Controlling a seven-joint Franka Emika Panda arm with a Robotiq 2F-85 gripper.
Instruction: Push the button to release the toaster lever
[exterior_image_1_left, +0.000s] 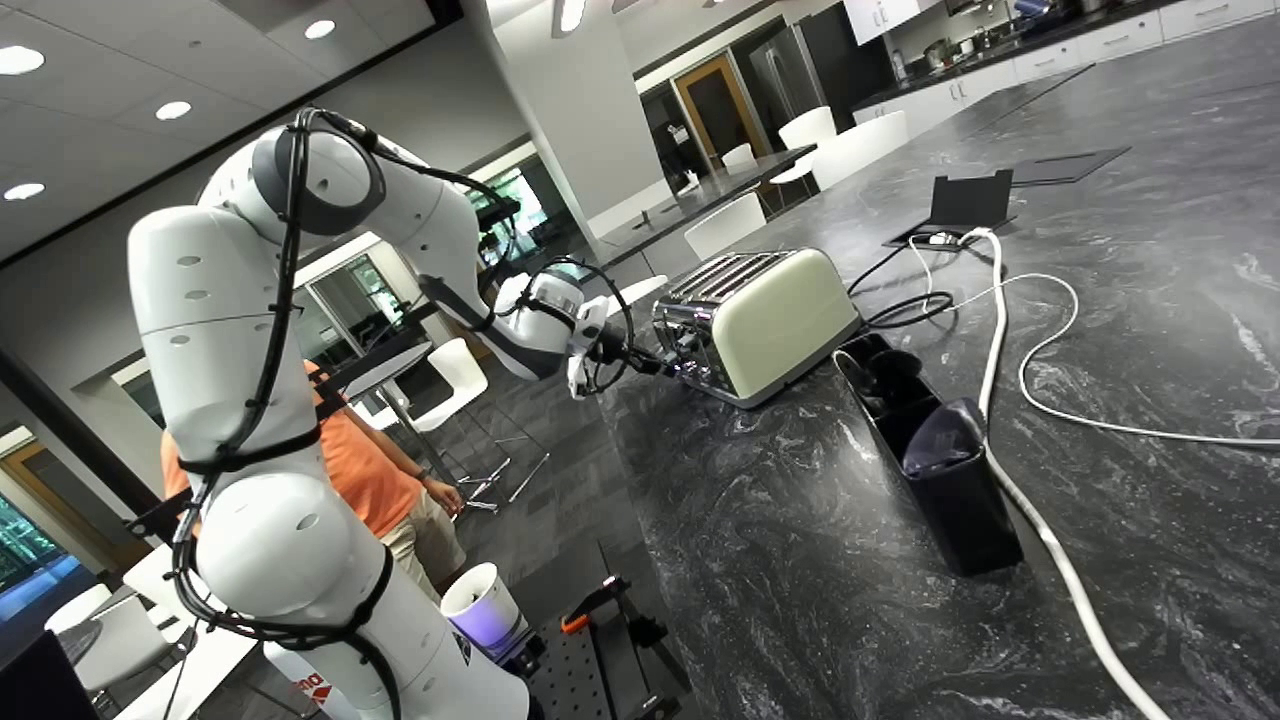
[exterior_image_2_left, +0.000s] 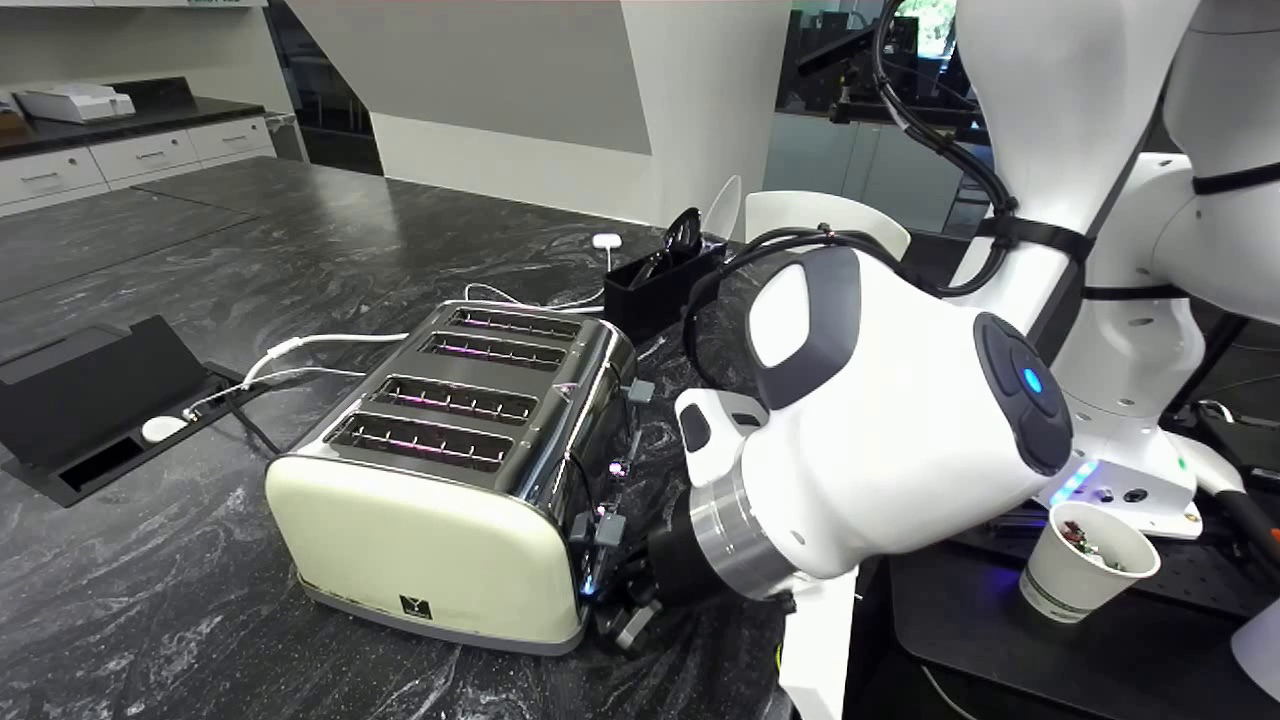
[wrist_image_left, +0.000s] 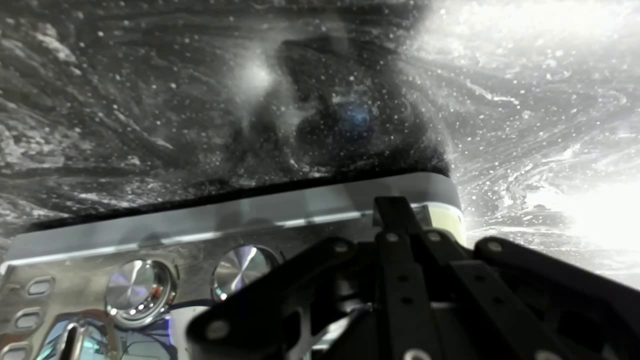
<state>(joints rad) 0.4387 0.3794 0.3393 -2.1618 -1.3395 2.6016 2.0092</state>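
Note:
The toaster, cream-white with a metallic top and control end, stands on the dark countertop in both exterior views (exterior_image_1_left: 790, 320) (exterior_image_2_left: 420, 550). Its lower edge and control panel show in the wrist view (wrist_image_left: 175, 225). There I see two round silver knobs (wrist_image_left: 134, 290) (wrist_image_left: 242, 272) and small oval buttons (wrist_image_left: 40, 287) at the left. Levers (exterior_image_2_left: 640, 392) (exterior_image_2_left: 608, 530) stick out of the control end. My gripper (exterior_image_1_left: 668, 368) (exterior_image_2_left: 612, 595) (wrist_image_left: 402, 215) is shut and empty, low against the control end near one corner. Contact cannot be told. The gripper hides the panel behind it.
A black box (exterior_image_1_left: 950, 510) (exterior_image_2_left: 660, 290) with items in it stands beside the toaster. A white cable (exterior_image_1_left: 1040, 540) runs across the counter. An open outlet hatch (exterior_image_1_left: 970, 200) (exterior_image_2_left: 110, 400) lies behind. A paper cup (exterior_image_1_left: 485, 610) (exterior_image_2_left: 1085, 565) stands by the robot base.

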